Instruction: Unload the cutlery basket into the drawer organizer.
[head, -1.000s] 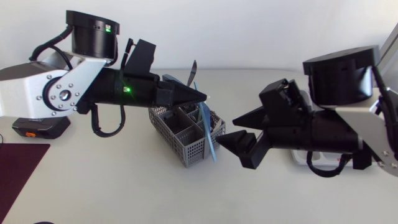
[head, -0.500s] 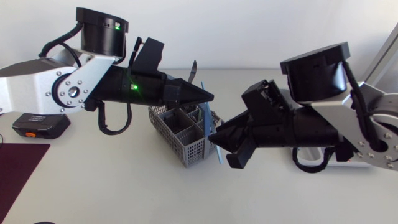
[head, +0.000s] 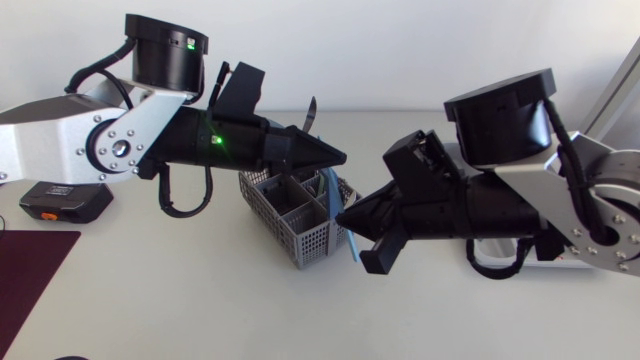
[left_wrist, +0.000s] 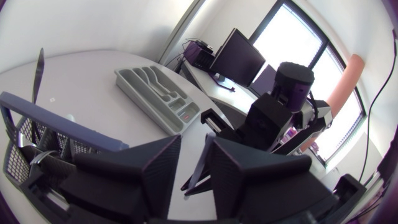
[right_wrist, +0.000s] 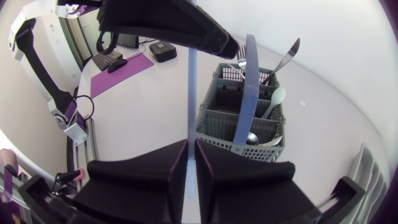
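A pale, off-white matte table (head: 200, 300) carries everything. Near its middle stands a grey perforated plastic cutlery basket (head: 310, 240). Well apart from it, toward the right side, a light grey moulded plastic drawer organizer (left_wrist: 163, 93) lies flat. At the left side sit a small black box with orange trim (head: 60, 205) and, nearer the front edge, a dark purple flat mat (head: 30, 275).

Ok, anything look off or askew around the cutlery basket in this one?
Nothing spilled or damaged. One oddity: a thin blue utensil slants outside the basket, beside its wall and in no compartment, clamped by the right gripper. A knife leans steeply out of a corner compartment.
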